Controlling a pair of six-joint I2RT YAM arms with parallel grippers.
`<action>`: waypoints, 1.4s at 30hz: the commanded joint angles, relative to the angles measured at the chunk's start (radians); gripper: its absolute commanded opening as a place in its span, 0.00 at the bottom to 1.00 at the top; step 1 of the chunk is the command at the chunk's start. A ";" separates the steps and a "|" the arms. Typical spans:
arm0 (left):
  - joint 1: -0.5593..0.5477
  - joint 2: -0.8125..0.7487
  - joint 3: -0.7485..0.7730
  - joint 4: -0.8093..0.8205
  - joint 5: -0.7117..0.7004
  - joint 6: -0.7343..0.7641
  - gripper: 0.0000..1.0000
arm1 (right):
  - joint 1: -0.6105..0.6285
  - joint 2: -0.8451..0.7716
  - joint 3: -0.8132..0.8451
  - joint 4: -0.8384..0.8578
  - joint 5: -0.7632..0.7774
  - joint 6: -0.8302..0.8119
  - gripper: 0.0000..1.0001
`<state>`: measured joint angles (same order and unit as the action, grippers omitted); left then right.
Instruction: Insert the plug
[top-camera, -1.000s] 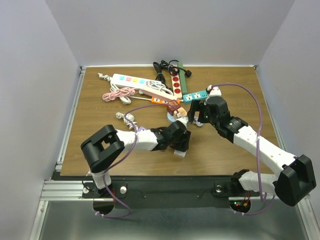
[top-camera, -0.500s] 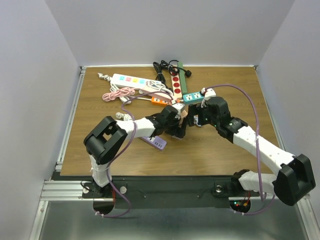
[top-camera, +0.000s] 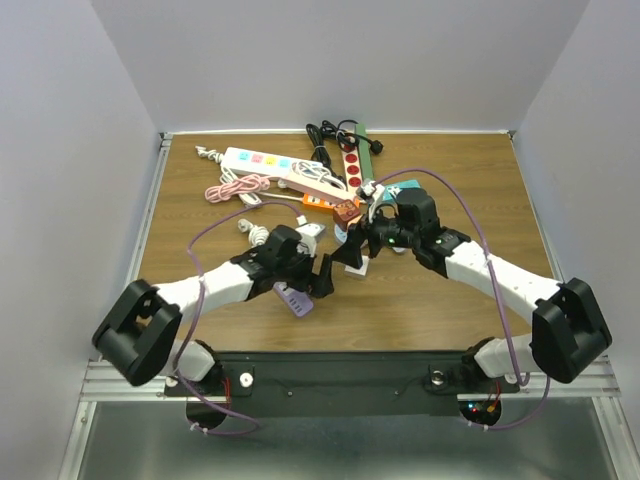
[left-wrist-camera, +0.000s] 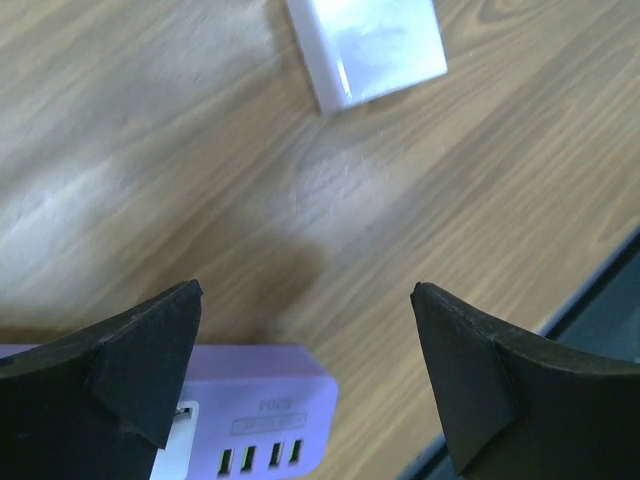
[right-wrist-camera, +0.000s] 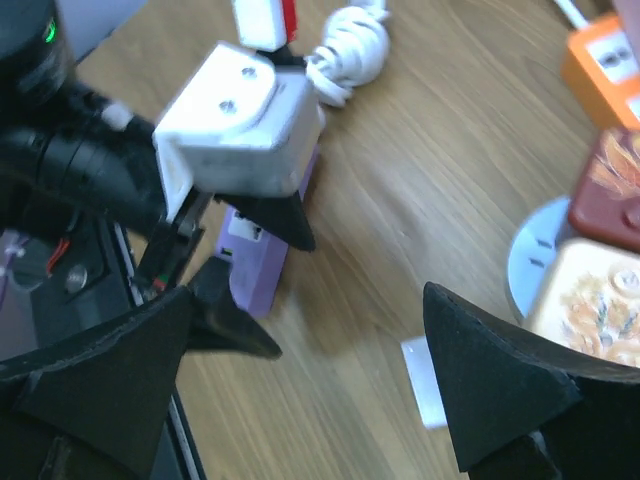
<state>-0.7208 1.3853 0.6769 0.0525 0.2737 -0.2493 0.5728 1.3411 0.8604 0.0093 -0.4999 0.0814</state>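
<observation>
Here, purple power strip (left-wrist-camera: 268, 385), its label (left-wrist-camera: 262, 427) illegible; white plug (left-wrist-camera: 367, 45) apart

The top camera looks steeply down from high behind the near edge of the wooden table (top-camera: 190, 215), taking in its whole surface. The left wrist camera hangs close over the purple power strip (left-wrist-camera: 270, 415), facing down at a slant. The right wrist camera, low and oblique, shares that strip (right-wrist-camera: 262, 265).
</observation>
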 joint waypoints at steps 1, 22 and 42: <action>0.113 -0.245 -0.045 0.162 0.211 -0.045 0.99 | -0.048 0.082 -0.012 -0.126 0.173 -0.199 0.98; 0.395 -0.201 0.039 0.147 0.377 -0.065 0.99 | -0.056 0.182 -0.015 -0.129 0.135 -0.262 0.99; 0.422 -0.123 0.066 0.133 0.420 -0.048 0.99 | -0.044 0.293 -0.029 -0.065 0.047 -0.328 0.96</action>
<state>-0.3054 1.2819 0.6891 0.1738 0.6689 -0.3202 0.5159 1.6253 0.8322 -0.0963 -0.4160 -0.2291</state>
